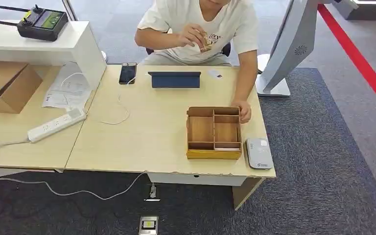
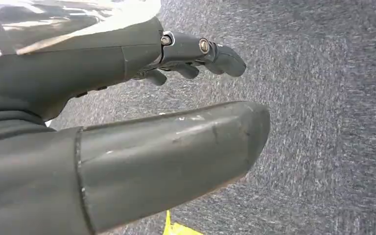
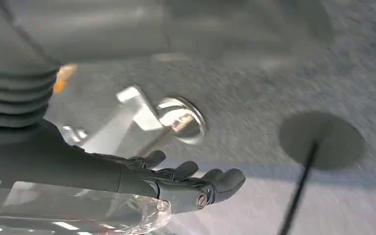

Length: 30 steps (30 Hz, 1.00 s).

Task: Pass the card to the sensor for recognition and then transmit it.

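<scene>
Flat grey rounded sensor pad [image 1: 259, 153] with small unreadable logo on light wooden tabletop [image 1: 147, 137], just beside compartmented wooden tray [image 1: 214, 132]. White card [image 1: 227, 145] in tray's near right slot. Left robot hand [image 2: 127, 122] and right robot hand [image 3: 142, 178] empty, fingers spread, over grey carpet [image 2: 323, 98].

surface [image 1: 142, 132]: pale wood grain
tray [image 1: 213, 153]: honey-brown wood, yellower front edge
reader [image 1: 259, 153]: light grey, small dark print
tablet case [image 1: 175, 80]: dark navy
phone [image 1: 128, 73]: black
power strip [image 1: 56, 125]: white, with white cable
carpet [image 1: 318, 161]: dark grey fleck, red stripe [image 1: 357, 58] beyond its edge
box [image 1: 5, 85]: plain brown cardboard
person's shirt [image 1: 196, 24]: off-white
left hand [image 2: 127, 122]: matte dark grey, silver screws
right hand [image 3: 142, 178]: matte dark grey
</scene>
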Available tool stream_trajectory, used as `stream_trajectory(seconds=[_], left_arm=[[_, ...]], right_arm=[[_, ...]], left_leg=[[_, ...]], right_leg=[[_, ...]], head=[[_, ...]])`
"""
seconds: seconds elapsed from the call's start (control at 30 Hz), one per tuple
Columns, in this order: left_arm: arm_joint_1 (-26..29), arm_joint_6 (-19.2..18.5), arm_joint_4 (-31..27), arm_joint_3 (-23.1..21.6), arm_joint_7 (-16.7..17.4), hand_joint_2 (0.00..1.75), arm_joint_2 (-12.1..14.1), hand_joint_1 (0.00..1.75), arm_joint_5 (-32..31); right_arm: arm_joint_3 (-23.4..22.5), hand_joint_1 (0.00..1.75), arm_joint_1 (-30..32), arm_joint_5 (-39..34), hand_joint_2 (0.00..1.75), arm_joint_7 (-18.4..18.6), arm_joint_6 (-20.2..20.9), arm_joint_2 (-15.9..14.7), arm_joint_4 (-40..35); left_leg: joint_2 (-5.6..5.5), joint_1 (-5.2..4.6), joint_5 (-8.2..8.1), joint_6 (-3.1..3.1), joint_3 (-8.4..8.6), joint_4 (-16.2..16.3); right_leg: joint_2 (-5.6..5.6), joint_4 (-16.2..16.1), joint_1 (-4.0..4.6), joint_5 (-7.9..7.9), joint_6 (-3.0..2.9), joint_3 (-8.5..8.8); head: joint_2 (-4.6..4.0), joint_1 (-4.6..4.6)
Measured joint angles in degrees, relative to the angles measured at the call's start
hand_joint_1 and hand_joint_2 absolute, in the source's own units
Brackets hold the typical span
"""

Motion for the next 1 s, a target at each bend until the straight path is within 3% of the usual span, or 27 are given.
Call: stream_trajectory(seconds=[0.17,0.37,0.7,1.0], left_arm=[[0.0,-0.2,0.0,0.0,0.1,0.00,0.2,0.00,-0.1],[0.0,0.2,0.0,0.0,1.5,0.00,0.5,0.00,0.0],[-0.1,-0.2,0.0,0.3,1.0,0.00,0.9,0.00,0.4],[-0.1,-1.1,0.0,0.3,1.5,0.00,0.9,0.00,-0.5]], right_arm=[[0.1,0.00,0.2,1.2,0.00,3.1,5.3,-0.2,0.8],[0.7,0.00,0.3,3.3,0.00,3.5,10.2,-0.5,1.5],[2.6,0.00,0.3,3.6,0.00,1.5,12.5,-1.6,2.2],[3.9,0.00,0.7,3.7,0.00,3.5,15.5,-0.4,3.1]], left_leg=[[0.00,0.00,0.00,0.00,0.02,0.0],[0.00,0.00,0.00,0.00,0.03,0.0],[-0.01,0.00,0.00,0.00,0.04,0.0],[0.00,0.00,0.00,0.00,0.04,0.0]], right_leg=[[0.00,0.0,0.00,0.00,0.00,0.01],[0.00,0.0,0.00,0.00,0.00,0.02],[0.00,0.0,0.00,0.00,0.00,0.03],[0.00,0.0,0.00,-0.01,-0.01,0.04]], head=[[0.00,-0.02],[0.00,-0.02],[0.00,-0.02],[0.00,0.00]])
